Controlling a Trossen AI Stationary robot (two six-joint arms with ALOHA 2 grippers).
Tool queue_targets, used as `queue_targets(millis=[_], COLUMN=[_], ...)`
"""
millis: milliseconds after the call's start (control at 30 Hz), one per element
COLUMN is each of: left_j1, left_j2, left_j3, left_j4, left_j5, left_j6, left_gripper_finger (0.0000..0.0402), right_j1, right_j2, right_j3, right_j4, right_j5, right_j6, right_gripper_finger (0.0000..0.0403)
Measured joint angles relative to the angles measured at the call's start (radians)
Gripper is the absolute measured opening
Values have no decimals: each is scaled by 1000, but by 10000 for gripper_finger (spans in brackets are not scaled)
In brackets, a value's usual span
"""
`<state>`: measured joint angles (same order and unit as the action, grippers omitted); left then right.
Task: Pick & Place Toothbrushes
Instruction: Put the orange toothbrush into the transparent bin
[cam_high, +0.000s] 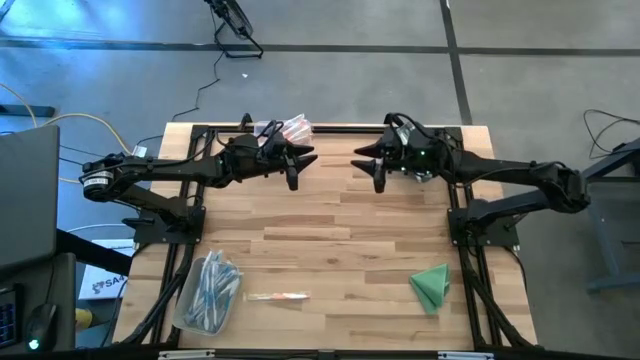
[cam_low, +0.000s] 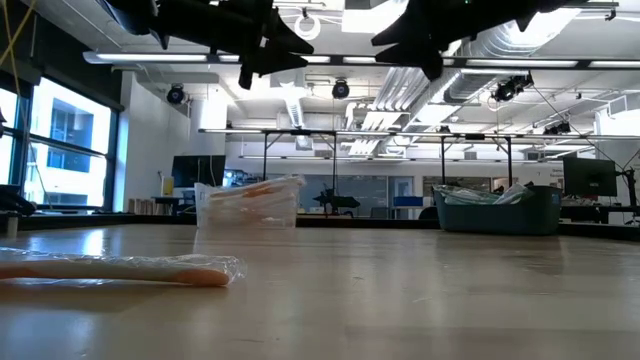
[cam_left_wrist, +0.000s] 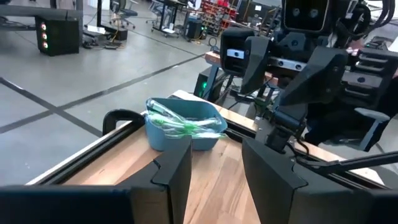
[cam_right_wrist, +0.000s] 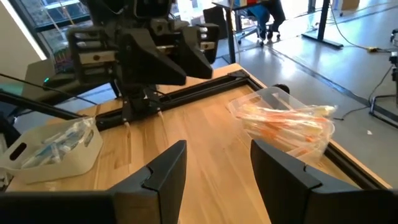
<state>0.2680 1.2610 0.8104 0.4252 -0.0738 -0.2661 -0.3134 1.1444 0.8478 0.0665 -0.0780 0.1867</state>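
Toothbrush (cam_high: 277, 296) lies on table, well apart from both raised grippers.

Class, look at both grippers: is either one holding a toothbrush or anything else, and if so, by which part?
Nothing is held. The left gripper and the right gripper both hang open and empty above the table's far end, and a single wrapped toothbrush lies untouched near the front edge.

The blue bin (cam_high: 408, 152) at the far side of the table is mostly hidden under the right arm (cam_high: 520, 182). The toothbrushes (cam_high: 212, 288) in the near left bin look too small to count.
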Motion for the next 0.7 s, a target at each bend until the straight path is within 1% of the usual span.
queue_targets(millis=[200,300,500,633,700], left_j1=[0,-1,-34,-96,-146], left_j2=[-4,-56,-232,-347,-381], left_j3=[0,-1,-1,0,6], left_j4=[-5,-76,-397,-584,-662], left_j5=[-33,-23,-18,-18,-37], left_j6=[32,69,77,39,-7], left_gripper_finger=[138,138,138,138,138], right_j1=[8,8,8,8,8], right_j2=[-2,-5,-5,-4,-4], right_j3=[0,0,0,0,0], right_j4=[17,16,-30,-46,-46], right_j5=[1,-2,0,-1,0], right_j6=[-7,-8,-8,-8,-8], right_gripper_finger=[172,172,172,172,172])
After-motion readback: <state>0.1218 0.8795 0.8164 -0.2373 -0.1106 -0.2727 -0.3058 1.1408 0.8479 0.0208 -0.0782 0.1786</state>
